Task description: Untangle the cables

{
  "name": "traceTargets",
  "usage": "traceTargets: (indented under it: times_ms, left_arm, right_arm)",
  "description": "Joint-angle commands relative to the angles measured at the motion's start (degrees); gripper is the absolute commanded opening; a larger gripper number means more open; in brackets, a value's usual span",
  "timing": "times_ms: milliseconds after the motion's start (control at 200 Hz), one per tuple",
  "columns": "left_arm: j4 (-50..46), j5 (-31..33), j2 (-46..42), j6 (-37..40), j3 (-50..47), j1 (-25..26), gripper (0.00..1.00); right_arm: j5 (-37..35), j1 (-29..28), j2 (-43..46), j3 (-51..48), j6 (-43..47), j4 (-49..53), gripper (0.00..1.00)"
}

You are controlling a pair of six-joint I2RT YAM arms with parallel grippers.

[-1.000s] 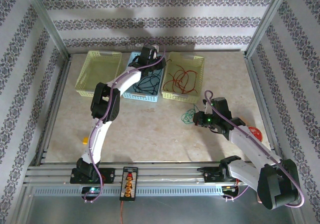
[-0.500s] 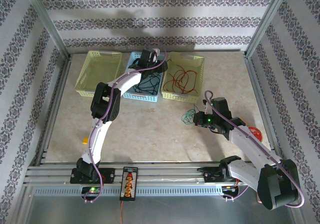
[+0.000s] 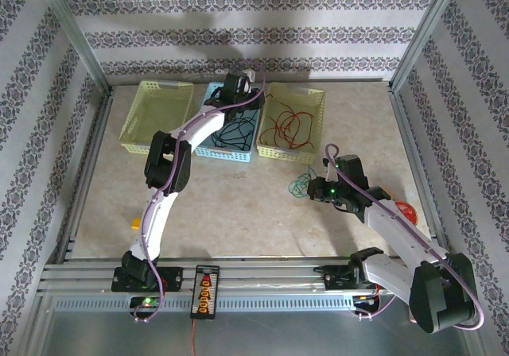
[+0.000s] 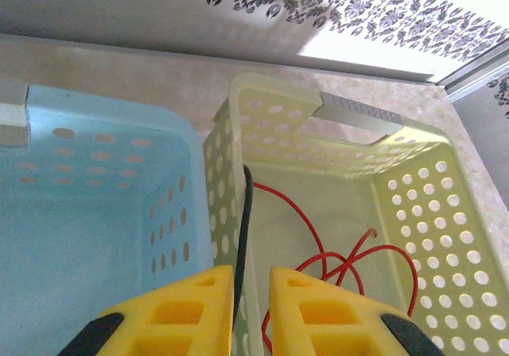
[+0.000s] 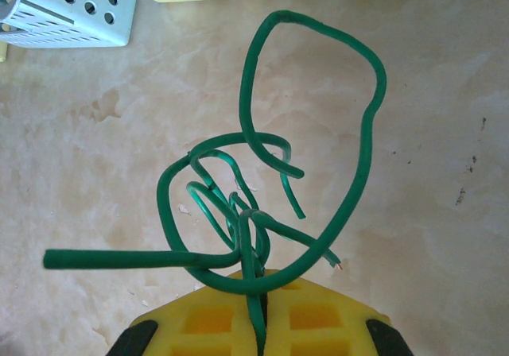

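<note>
Green cables [image 5: 262,205] in a loose knot jut out ahead of the right gripper [image 5: 258,284], whose yellow fingers [image 5: 199,316] are pressed together on one strand. The loops curl forward over the pale marbled table [image 5: 445,237] and stop short of the baskets beyond.

At the far side, a black cable [image 4: 245,213] runs down into the narrow gap of the left gripper [image 4: 252,280]. Its jaws stand slightly apart and the cable lies against one of them. Ahead of this gripper the cable follows the wall of a yellow basket [image 4: 445,213], on the side nearest its blue neighbour. That yellow basket holds loose red cables [image 4: 318,249]. To the gripper's left, the blue basket [image 4: 95,141] sits wall to wall with the yellow one. From above, dark cables [image 3: 233,133] lie coiled in it beneath the forearm. A yellow-green basket [image 3: 167,86] stands farther left.

The left arm [image 3: 159,205] reaches far forward with its elbow raised, and its wrist hangs over the seam between the blue and yellow baskets. The right arm [image 3: 390,221] is folded low, with its gripper close above the table.
</note>
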State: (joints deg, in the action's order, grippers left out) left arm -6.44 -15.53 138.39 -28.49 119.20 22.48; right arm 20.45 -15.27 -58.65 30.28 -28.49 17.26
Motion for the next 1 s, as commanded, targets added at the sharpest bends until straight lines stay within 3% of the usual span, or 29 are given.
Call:
traceTargets:
  times_ms: [0,95,315,570,995]
  left_arm:
    - [-1.7,-0.9,2.0,0.6,2.3,-0.7,0.20]
    - [-2.3,-0.8,2.0,1.1,2.4,-0.6,0.38]
    - [-6.9,3.6,3.3,3.0,4.9,-0.6,0.39]
    - [-7.7,2.9,3.7,3.4,5.1,-0.5,0.24]
    - [-8.6,3.3,4.2,2.0,5.2,-0.2,0.09]
  right_arm:
    - [-0.4,-0.3,-0.1,1.5,0.8,0.2,0.01]
    - [-0.4,-0.3,0.0,1.5,0.8,0.2,0.01]
    - [-0.1,-0.4,-0.5,1.7,0.8,0.0,0.01]
    - [-0.2,-0.3,-0.7,1.7,0.6,0.0,0.01]
    - [-0.5,-0.2,-0.1,1.6,0.8,0.3,0.01]
